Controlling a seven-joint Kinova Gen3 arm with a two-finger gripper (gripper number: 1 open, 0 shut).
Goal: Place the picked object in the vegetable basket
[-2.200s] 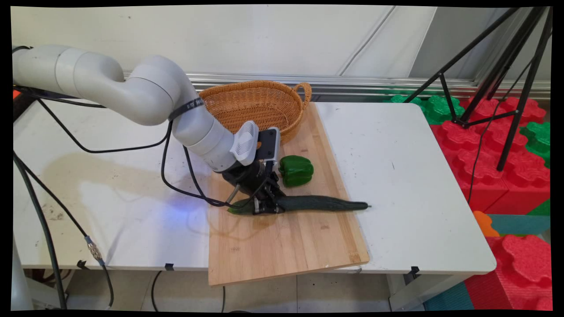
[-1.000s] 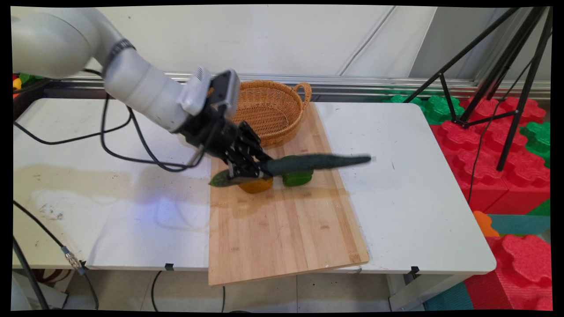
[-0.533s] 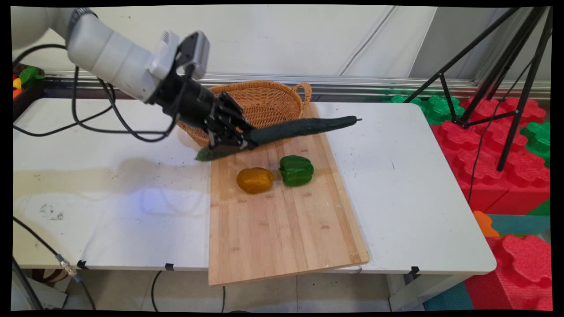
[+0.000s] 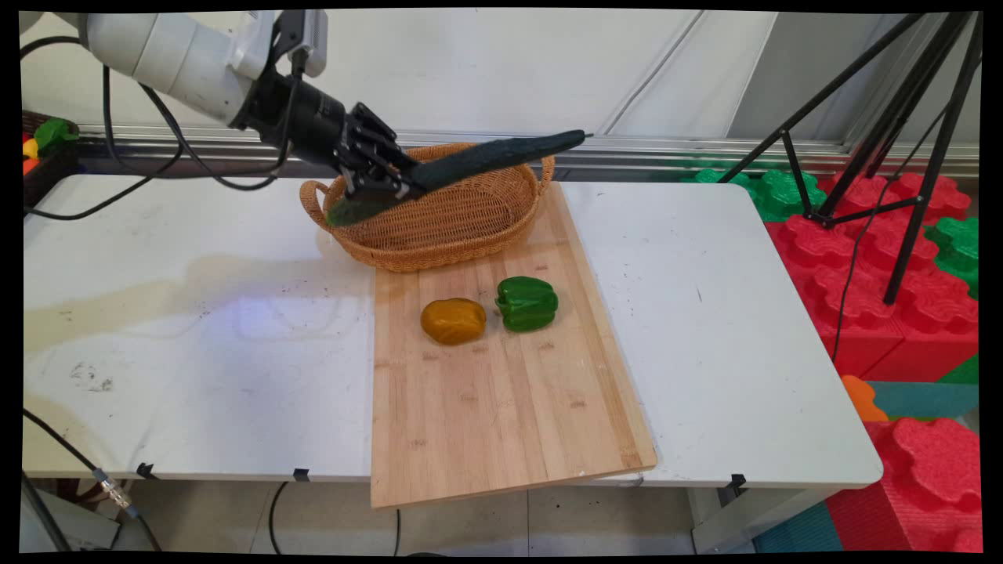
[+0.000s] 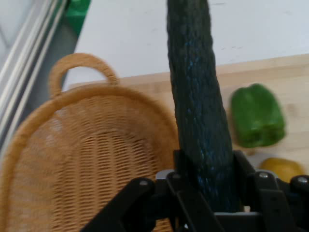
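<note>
My gripper (image 4: 388, 186) is shut on a long dark green cucumber (image 4: 486, 159), held in the air above the wicker basket (image 4: 439, 219). The cucumber slants up to the right, its tip past the basket's right handle. In the hand view the cucumber (image 5: 195, 96) runs up from between the fingers (image 5: 181, 169), with the basket (image 5: 82, 159) below and to the left. A green bell pepper (image 4: 526, 302) and a yellow-orange vegetable (image 4: 453, 320) lie side by side on the wooden cutting board (image 4: 501, 415), in front of the basket.
The cutting board lies across the white table (image 4: 705, 313) and overhangs its near edge. A black tripod (image 4: 901, 157) and red and green foam blocks (image 4: 885, 258) stand to the right of the table. Black cables (image 4: 157, 172) hang from the arm at the left.
The gripper has lifted the cucumber off the cutting board and carried it up and back to above the basket. The yellow-orange vegetable, hidden behind the hand before, now shows.
</note>
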